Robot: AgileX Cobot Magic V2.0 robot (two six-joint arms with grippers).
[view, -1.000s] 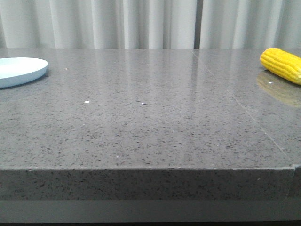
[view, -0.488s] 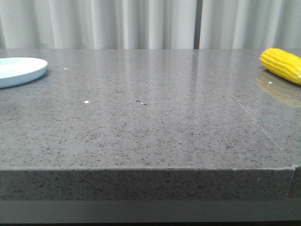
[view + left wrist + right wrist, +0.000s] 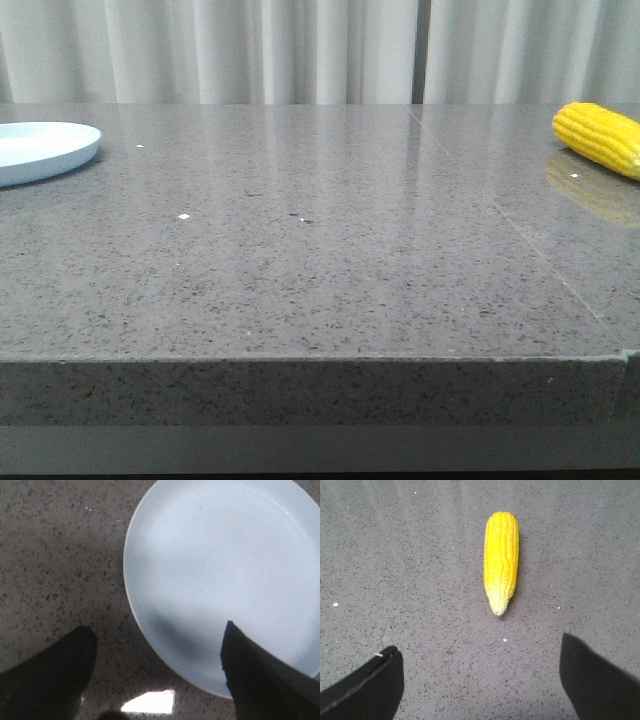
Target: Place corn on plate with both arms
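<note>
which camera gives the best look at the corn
The right wrist view: the whole corn lies on the table between the open right gripper fingers, kernel rows and pale tip clear. The front view catches only part of it, cut by the right edge. The left wrist view shows none.

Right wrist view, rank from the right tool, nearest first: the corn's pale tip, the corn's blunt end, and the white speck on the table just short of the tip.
From the right tool:
1. the white speck on the grey speckled tabletop, just ahead of the open fingers.
2. the pale tip of the bright yellow corn cob, pointing toward the tool.
3. the blunt end of the cob, farthest out.
</note>
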